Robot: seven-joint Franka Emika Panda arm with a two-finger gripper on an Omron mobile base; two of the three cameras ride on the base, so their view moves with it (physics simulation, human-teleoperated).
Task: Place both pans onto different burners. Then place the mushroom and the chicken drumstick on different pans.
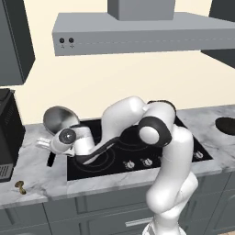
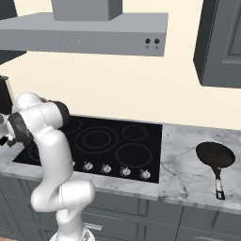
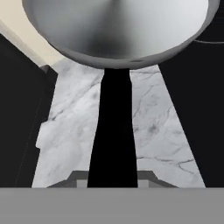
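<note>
Holding the silver pan (image 1: 59, 118) by its black stick handle (image 3: 113, 131), the tool (image 1: 44, 143) has its jaws narrowed on that handle; in the hand view the handle runs straight out ahead of the tool to the pan bowl.

Item, silver pan: tilted up off the surface (image 1: 32, 165), bowl ahead of the tool, at the near edge of the black cooktop (image 2: 117, 141). Not yet on a burner.

Item, dark pan (image 2: 215, 155): lying flat on the marble, well apart from the tool, beyond the far side of the cooktop. Untouched.

Item, burners (image 2: 99, 139): grey rings on the glass, none carrying a pan.

Item, mushroom (image 1: 20, 186): small tan piece on the surface, near the front edge, behind and to the side of the tool.

Item, chicken drumstick: cannot place it.

Progress, as judged: first pan in hand, nothing delivered; both pan placements and both food placements remain.
</note>
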